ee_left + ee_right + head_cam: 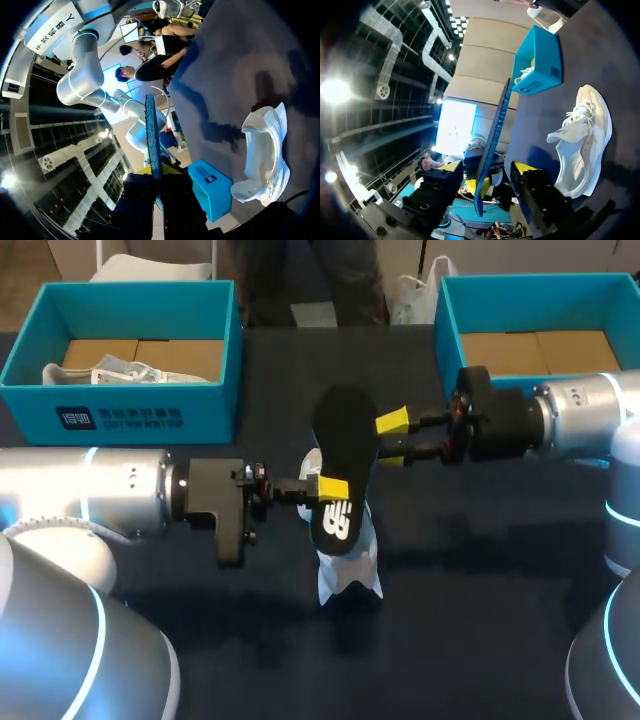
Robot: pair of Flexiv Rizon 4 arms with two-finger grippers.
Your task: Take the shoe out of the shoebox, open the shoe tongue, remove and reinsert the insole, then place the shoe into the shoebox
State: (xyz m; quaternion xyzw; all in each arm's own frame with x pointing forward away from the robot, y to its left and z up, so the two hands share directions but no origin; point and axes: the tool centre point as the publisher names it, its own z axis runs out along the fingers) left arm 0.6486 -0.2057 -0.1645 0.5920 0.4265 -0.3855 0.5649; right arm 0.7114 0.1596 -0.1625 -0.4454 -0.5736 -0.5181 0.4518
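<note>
In the head view our left tool [330, 490] is clamped on the black insole [345, 435], holding it above the white shoe [355, 565], which lies on the counter [480, 570] just beneath. Our right tool [395, 441] is spread at the insole's far edge. The left shoebox [130, 405] and right shoebox [445, 320] stand well back.

Left wrist: the insole [151, 130] rises edge-on from the tool, with the shoe [265, 155] beside it.

Right wrist: the insole [497, 120] stands between the parted fingers, seemingly untouched, with the shoe [580, 140] alongside.
</note>
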